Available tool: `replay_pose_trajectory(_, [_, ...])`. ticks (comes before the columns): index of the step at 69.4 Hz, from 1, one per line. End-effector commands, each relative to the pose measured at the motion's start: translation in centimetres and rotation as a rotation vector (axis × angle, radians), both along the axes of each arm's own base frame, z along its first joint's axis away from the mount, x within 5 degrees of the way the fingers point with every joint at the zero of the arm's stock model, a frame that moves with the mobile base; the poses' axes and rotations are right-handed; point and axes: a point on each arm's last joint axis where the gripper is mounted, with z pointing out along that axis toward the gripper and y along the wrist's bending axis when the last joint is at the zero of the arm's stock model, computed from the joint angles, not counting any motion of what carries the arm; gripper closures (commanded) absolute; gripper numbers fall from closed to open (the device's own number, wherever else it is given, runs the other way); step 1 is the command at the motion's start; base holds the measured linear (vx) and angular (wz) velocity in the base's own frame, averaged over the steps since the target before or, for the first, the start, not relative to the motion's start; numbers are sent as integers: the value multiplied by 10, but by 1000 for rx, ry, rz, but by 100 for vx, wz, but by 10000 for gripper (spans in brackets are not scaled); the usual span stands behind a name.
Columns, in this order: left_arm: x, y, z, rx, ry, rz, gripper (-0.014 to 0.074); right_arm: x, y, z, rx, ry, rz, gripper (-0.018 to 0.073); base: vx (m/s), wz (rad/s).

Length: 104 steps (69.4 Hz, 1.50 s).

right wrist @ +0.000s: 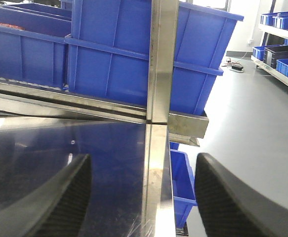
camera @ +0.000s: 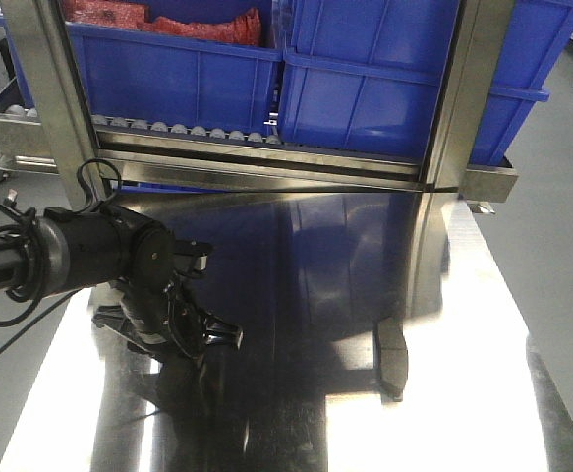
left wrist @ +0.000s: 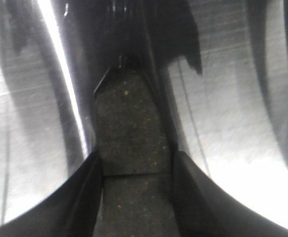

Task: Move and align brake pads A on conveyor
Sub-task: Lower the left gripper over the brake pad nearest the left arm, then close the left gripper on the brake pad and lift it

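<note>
The left pincer [left wrist: 136,160] is narrowed onto a brake pad [left wrist: 131,123]. Its two black fingers [left wrist: 69,207] press the pad's long edges from either side, and the pad runs lengthwise out past the tips. I cannot tell whether the pad is lifted or rests on the steel tabletop [left wrist: 232,123] beneath the pincer.

The pad is a flat oblong slab, dark grey and gritty with pale flecks. A thin groove crosses it just between the fingertips, and the end farthest from the pincer is notched.

It should handle as stiff and dense for its size — no give under the jaws. The rough face ought to resist slipping, but the narrow edges offer little contact. A hold astride the groove, near the middle, looks soundest against tilting.

The tabletop is polished and mirror-like, probably slick if the pad is slid across it. Beyond the pincer stands the roller rack [camera: 266,167] with blue plastic bins [camera: 365,88].

The right pincer [right wrist: 141,170] stands wide, with nothing in the gap. The conveyor shows in no view — though another pad is on the tabletop
</note>
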Motion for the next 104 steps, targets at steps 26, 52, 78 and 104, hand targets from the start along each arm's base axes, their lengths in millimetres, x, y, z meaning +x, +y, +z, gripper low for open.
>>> replay_pose_trajectory(26, [-55, 41, 124, -78, -478, -19, 603, 1, 0, 15, -11, -84, -8, 125, 0, 0])
replay_pose_trajectory(52, [-127, 88, 161, -143, -740, 45, 603, 1, 0, 15, -11, -84, -8, 125, 0, 0])
replay_pose_trajectory(78, [-193, 120, 146, -266, -929, 19, 603, 1, 0, 15, -11, -84, -8, 125, 0, 0])
replay_pose_trajectory(104, [-217, 130, 140, -330, -1036, -2, 603, 1, 0, 15, -11, -84, -8, 125, 0, 0])
